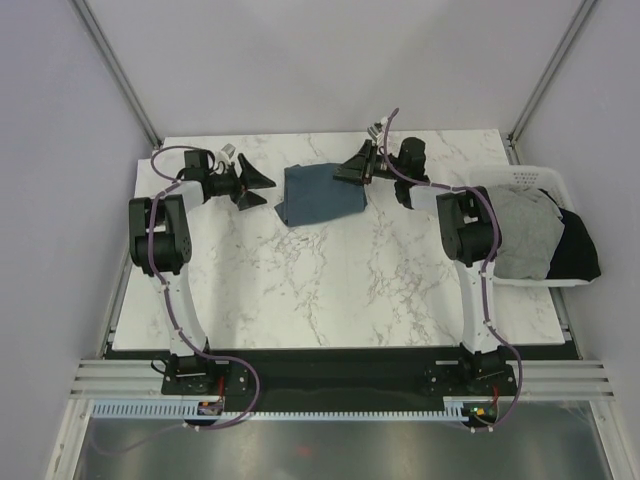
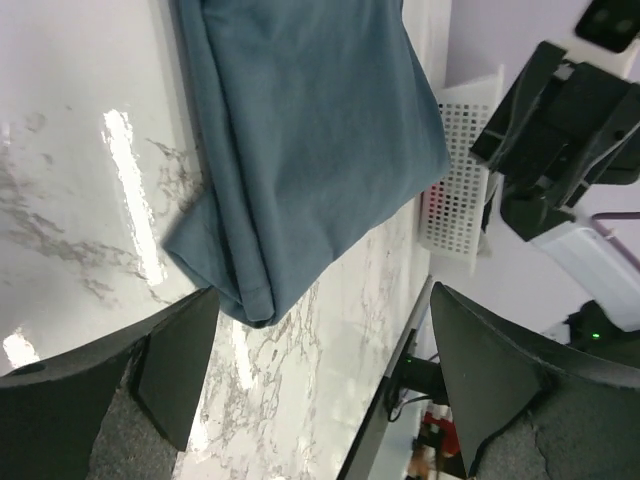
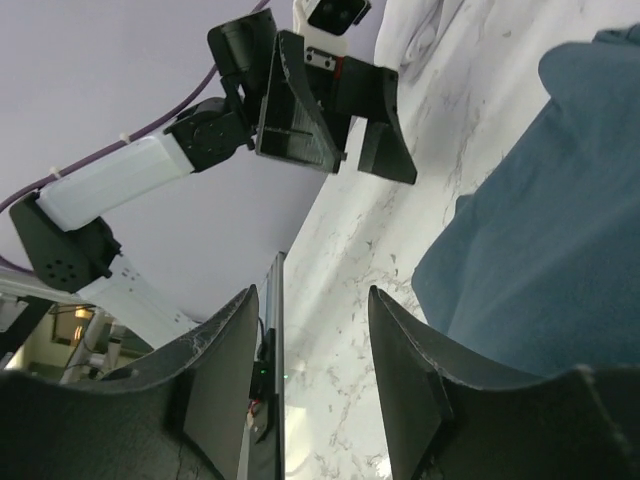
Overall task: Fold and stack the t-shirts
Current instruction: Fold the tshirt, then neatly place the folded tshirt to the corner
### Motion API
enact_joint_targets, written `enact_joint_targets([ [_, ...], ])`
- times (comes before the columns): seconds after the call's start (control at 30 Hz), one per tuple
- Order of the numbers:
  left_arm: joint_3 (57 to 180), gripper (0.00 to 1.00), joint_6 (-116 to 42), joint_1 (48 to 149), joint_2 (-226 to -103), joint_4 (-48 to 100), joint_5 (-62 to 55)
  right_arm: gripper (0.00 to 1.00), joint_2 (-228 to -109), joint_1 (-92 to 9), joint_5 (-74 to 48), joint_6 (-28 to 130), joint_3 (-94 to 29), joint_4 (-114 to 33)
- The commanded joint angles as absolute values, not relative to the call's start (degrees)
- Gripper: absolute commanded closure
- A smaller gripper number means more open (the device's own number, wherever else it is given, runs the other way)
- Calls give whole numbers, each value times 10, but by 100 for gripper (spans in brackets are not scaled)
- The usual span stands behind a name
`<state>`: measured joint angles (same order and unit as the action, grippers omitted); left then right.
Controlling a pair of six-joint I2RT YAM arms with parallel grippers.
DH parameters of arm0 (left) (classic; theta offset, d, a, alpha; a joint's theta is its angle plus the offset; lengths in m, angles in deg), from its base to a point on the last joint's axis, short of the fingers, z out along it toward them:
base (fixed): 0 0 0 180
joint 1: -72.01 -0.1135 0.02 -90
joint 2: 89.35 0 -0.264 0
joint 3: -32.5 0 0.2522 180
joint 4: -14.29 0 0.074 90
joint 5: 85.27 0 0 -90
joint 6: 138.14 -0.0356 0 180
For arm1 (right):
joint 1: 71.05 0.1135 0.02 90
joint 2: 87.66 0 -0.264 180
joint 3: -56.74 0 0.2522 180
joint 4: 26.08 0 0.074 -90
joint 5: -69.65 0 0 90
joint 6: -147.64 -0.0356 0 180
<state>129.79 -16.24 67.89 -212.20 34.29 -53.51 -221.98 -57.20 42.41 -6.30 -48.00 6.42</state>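
Left end effector [image 2: 322, 300]: fingers spread wide, nothing between them. It's parked just beside the left edge of the slate-blue tee [image 1: 320, 193], and in the wrist cam one corner of the cloth sits right ahead of the gap, not pinched.

Right end effector [image 3: 312, 300]: fingers parted about halfway w/ only bare marble showing between them, so it's not gripping anything either. It sits at the far right corner of the same tee. The cloth is off to one side of its fingers, and I can't tell if it's touching.

The tee itself is a compact folded rectangle, flat on the table [image 1: 330, 290] toward the far edge, about midway btwn the two arms. Edges are a bit lumpy on the left side, but imo it counts as folded.

Further right there's the white basket [image 1: 545, 172] w/ a light grey tee [image 1: 525, 235] heaped in it and a black tee [image 1: 580, 250] spilling over its right side.

So my read is the blue fold is basically done and both arms are free. Next up is prob grabbing the blue one by its left edge, since the left arm is closest. For the grey one later, the right arm needs to lift clear first so it doesn't drag the blue corner, then pinch one layer only and pull it out onto open table.
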Motion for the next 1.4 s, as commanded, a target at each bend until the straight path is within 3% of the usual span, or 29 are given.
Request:
enact_joint_targets([
  [0.0,1348,7,-71,666,-2168,273,-619,44,-2244,-559,455,-158,-517,185],
  [0.43,1414,9,-74,674,-2256,305,-593,46,-2307,-565,443,-86,-549,56],
  [0.57,1441,9,-113,696,-2266,361,-560,46,-2294,-570,401,108,-569,-200],
  [0.67,1475,8,-167,713,-2272,438,-500,46,-2291,-572,364,193,-589,-312],
  [0.8,1506,6,-214,759,-2284,491,-422,46,-2294,-574,326,242,-590,-367],
  [1.03,1519,8,-227,806,-2304,506,-409,46,-2297,-575,290,293,-585,-440],
  [1.13,1525,11,-228,818,-2311,506,-411,46,-2296,-574,290,294,-577,-441],
  [1.23,1531,22,-228,824,-2316,503,-411,46,-2294,-574,291,298,-570,-442],
  [1.27,1529,30,-228,825,-2316,500,-411,46,-2293,-574,292,300,-570,-442],
  [1.33,1528,37,-230,825,-2315,500,-411,46,-2292,-574,293,303,-568,-444],
  [1.37,1527,50,-231,824,-2314,500,-411,46,-2292,-574,293,302,-568,-443],
])
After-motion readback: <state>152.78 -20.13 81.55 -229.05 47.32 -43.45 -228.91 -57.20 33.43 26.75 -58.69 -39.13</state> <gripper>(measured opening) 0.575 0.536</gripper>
